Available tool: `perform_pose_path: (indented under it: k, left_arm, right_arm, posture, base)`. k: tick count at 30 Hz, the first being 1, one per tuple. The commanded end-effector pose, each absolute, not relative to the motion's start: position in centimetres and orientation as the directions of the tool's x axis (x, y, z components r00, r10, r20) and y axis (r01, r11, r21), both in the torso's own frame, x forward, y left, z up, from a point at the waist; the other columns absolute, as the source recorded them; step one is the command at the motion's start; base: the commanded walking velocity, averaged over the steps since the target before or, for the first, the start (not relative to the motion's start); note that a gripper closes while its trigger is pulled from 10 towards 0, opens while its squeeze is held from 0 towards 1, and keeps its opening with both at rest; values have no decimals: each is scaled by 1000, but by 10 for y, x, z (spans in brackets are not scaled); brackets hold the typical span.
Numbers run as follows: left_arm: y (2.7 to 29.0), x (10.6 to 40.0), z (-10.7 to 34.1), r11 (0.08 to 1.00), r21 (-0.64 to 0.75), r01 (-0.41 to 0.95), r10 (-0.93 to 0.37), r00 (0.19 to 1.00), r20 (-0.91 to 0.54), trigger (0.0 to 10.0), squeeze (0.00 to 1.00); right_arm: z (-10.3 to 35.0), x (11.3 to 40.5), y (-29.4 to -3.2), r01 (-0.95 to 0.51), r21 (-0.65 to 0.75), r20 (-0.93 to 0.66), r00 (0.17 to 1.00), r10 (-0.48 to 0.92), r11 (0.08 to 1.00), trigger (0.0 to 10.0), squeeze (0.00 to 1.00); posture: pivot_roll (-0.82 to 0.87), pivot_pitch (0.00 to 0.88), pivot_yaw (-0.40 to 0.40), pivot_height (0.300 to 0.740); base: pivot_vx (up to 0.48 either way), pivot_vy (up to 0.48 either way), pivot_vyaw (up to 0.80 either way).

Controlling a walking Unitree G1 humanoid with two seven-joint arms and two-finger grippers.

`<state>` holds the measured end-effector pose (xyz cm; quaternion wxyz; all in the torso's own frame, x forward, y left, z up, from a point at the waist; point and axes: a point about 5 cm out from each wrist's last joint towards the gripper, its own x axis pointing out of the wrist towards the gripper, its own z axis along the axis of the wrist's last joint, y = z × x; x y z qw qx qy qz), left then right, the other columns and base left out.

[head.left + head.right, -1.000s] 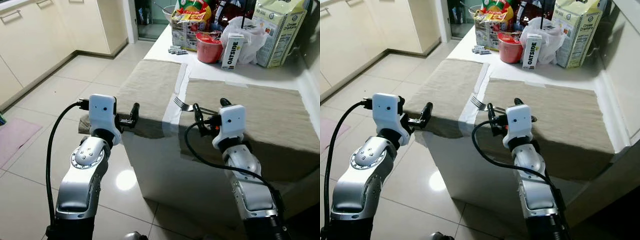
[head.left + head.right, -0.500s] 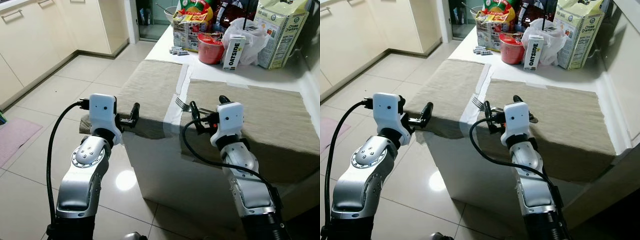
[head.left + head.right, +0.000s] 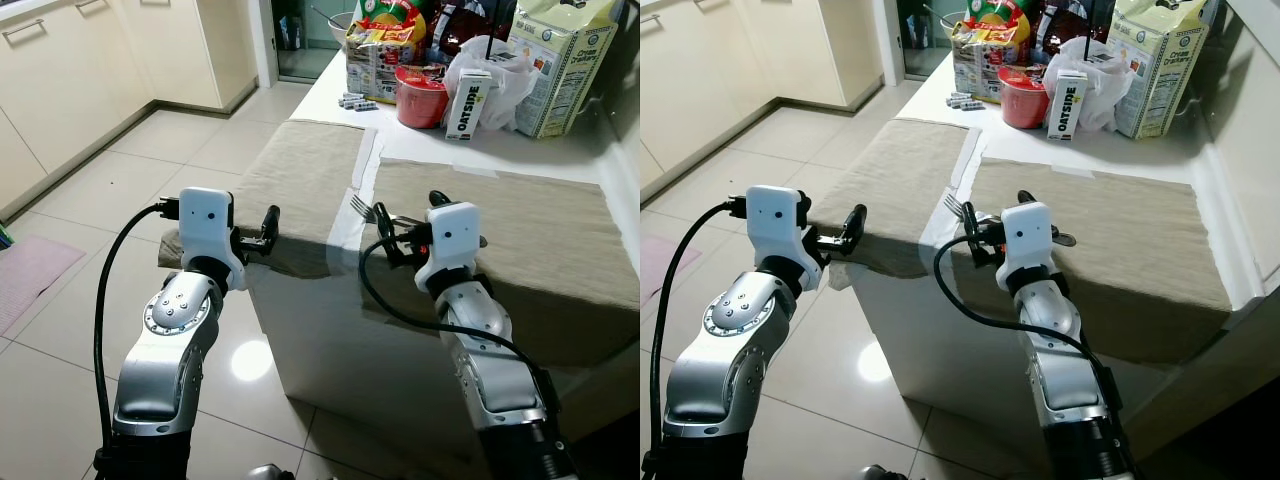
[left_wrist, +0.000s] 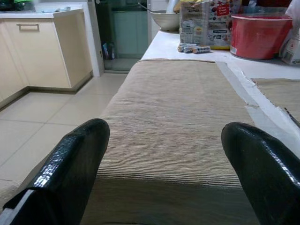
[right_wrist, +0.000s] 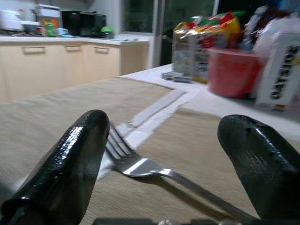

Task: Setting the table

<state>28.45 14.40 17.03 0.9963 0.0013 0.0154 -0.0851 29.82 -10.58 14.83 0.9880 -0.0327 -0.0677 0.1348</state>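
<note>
Right pincer (image 5: 164, 154) spread around shiny metal fork (image 5: 140, 165) (on woven placemat (image 5: 197, 140)); left pincer (image 4: 164, 159) spread.

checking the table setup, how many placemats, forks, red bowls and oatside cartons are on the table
placemats: 2
fork: 1
red bowl: 1
oatside carton: 1
total: 5
</note>
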Motion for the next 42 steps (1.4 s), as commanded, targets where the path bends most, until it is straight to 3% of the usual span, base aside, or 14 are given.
perform_pose_path:
  k: [1,41,42]
  left_arm:
    - [144,287,174,985,0,172,-172,985,-24,10000,0]
    - [141,285,174,984,-12,179,-179,983,-29,10000,0]
    - [142,285,174,984,-12,177,-178,984,-30,10000,0]
  right_arm:
    - [152,300,-96,-316,-54,117,940,321,947,0,0]
    - [148,297,-95,-353,-61,73,931,357,934,0,0]
    - [148,298,-93,-365,-58,63,928,368,929,2392,0]
  posture:
    - [-95,0,78,740]
    - [-87,0,67,740]
    - [-84,0,66,740]
  base:
    - [0,0,0]
    - [0,0,0]
    - [0,0,0]
